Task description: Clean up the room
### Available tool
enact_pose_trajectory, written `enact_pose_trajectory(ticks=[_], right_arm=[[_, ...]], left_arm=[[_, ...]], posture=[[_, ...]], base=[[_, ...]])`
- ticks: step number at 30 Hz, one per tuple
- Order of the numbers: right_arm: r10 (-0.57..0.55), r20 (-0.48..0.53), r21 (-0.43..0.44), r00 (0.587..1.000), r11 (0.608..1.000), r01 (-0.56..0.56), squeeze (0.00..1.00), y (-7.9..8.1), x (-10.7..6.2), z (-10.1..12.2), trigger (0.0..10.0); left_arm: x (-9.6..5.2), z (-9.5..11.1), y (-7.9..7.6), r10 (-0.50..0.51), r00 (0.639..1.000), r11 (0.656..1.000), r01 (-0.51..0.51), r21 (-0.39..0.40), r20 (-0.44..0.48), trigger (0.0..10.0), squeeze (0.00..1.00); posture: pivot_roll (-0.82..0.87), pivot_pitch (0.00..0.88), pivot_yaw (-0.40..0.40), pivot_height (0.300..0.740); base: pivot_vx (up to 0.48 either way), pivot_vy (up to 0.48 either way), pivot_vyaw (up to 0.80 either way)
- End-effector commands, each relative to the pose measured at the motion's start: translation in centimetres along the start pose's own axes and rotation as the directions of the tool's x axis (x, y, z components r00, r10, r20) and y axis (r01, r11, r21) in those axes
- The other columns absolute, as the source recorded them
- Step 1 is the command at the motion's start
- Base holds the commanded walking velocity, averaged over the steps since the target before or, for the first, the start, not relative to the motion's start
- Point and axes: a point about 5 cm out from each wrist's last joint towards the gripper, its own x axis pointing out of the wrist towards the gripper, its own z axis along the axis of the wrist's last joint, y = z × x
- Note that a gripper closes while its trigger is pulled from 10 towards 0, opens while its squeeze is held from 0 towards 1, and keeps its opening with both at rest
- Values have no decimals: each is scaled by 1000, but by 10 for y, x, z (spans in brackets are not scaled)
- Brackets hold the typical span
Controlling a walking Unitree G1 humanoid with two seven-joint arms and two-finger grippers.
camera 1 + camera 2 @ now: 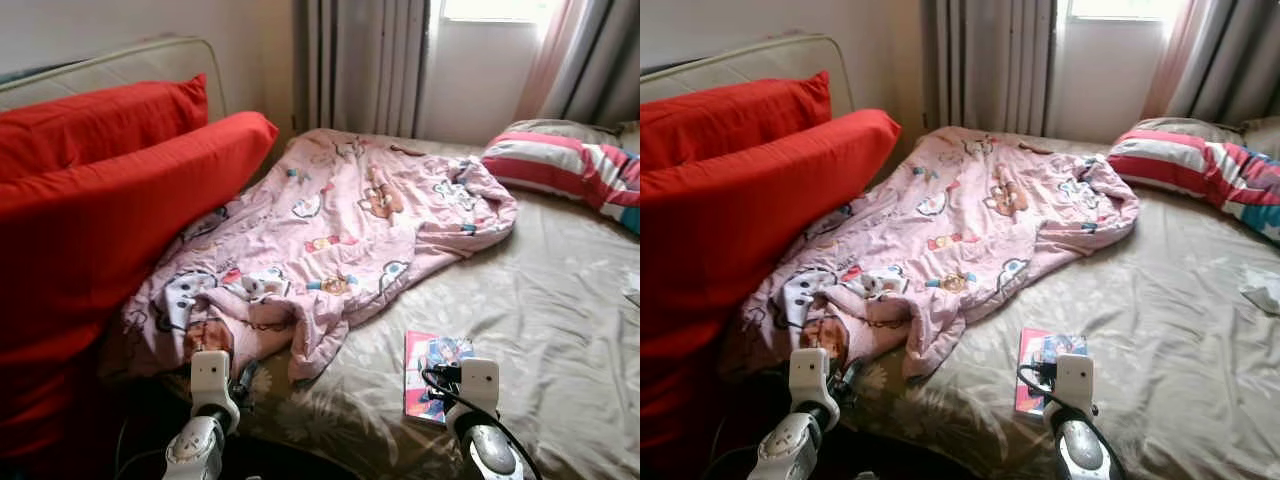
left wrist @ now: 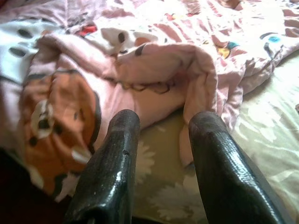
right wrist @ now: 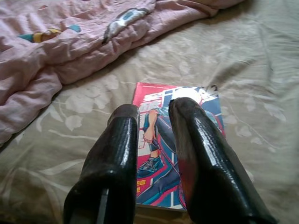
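A crumpled pink cartoon quilt (image 1: 340, 230) lies across the left half of the bed, over a beige flowered sheet (image 1: 560, 330). My left gripper (image 2: 163, 123) is open just short of the quilt's near folded corner (image 2: 154, 70), with nothing between its fingers. A comic book (image 1: 425, 370) with a pink and blue cover lies flat on the sheet near the bed's front edge. My right gripper (image 3: 154, 109) hovers over the book's cover (image 3: 205, 100), open by a narrow gap and empty.
Two big red pillows (image 1: 110, 200) lean against the headboard (image 1: 120, 62) on the left. A striped pillow (image 1: 565, 165) lies at the far right. A white scrap (image 1: 1265, 290) sits at the right edge. Curtains (image 1: 365, 65) and a window stand behind the bed.
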Motion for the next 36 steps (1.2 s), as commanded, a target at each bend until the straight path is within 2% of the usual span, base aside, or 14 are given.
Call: enact_pose_trajectory(ticks=[1, 15, 36], right_arm=[[5, -8, 6, 1000, 1000, -5, 0, 1, 1, 0, 10000], [17, -33, 6, 999, 1000, -17, 0, 1, -1, -4, 10000], [14, -70, 14, 997, 1000, -13, 0, -1, -3, -11, 10000]], left_arm=[[-1, -1, 2, 6, 1000, 1000, -6, -11, -11, 10000, 0], [-1, -2, 1, -4, 1000, 1000, 4, -12, -11, 10000, 0], [-1, -1, 0, -15, 1000, 1000, 15, -3, -3, 10000, 0]], posture=[[-73, 29, 11, 630], [-73, 29, 12, 630], [-75, 16, 20, 630]], base=[[0, 0, 0], [0, 0, 0], [256, 0, 0]])
